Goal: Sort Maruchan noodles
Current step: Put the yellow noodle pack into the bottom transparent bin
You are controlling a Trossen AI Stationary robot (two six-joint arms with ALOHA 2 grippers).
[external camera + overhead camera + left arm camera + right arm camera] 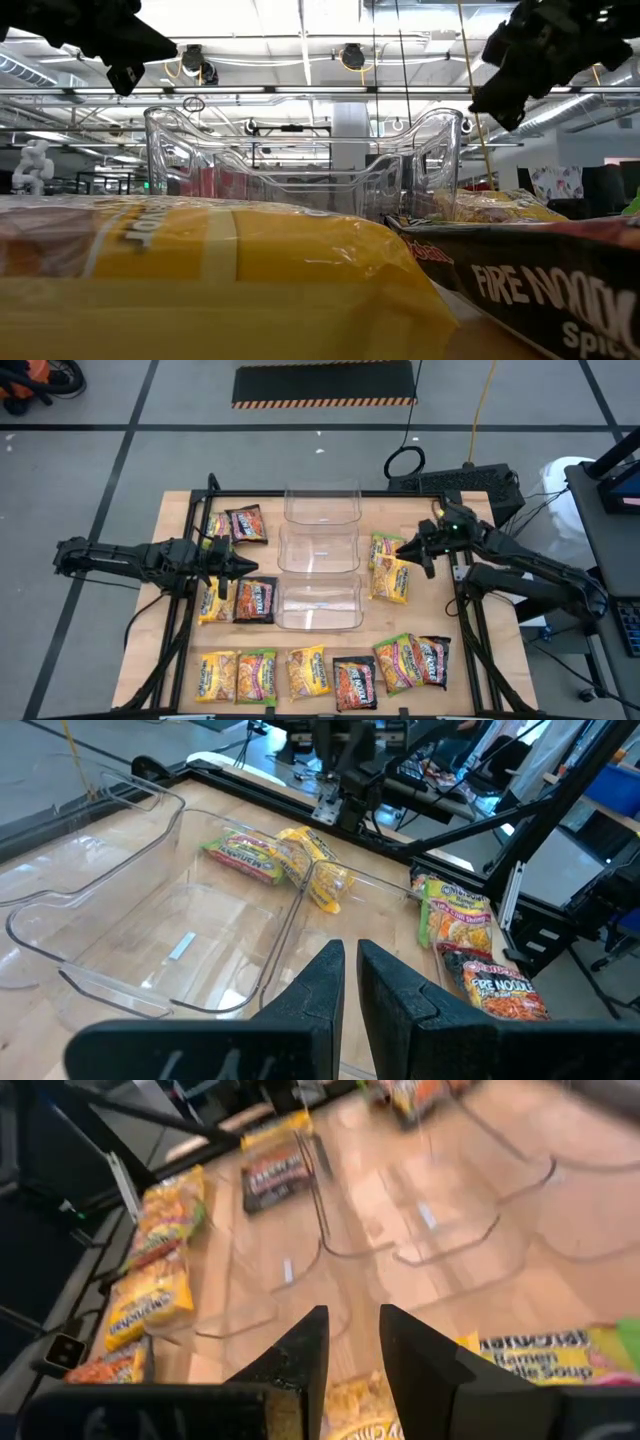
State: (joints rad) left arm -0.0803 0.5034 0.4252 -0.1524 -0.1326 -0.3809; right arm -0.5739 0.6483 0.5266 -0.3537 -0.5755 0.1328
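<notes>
Both pairs of jaws stood empty. On the left gripper (350,982) they were nearly together, with only a slit between them, gripping nothing. On the right gripper (352,1370) they were a little apart, also holding nothing.

In the high view the left gripper (243,566) hung over the left side of the table beside the middle clear bin (318,549), just above a yellow packet (213,600) and a dark packet (255,600). The right gripper (409,547) hovered over two packets (388,570) lying just right of the bins.

Those two packets overlapped, as did the green-yellow and dark pair (412,660) in the near row, so a descent there could probably pinch two kinds at once and drop both into one bin. The wrappers looked glossy and flat, so narrow jaws might skid off or catch only a corner. The bins' thin clear walls were hard to make out, and a low approach might nudge one out of line.

Only the high view showed the full spread: three bins (322,505) in a column, all empty, and a row of packets (308,672) along the near edge. The low view gave height instead, with both grippers well clear of the bin rim (300,150), behind a yellow wrapper (200,270) close to the lens. The left wrist view showed the right-hand packets (280,860) through the bin wall.
</notes>
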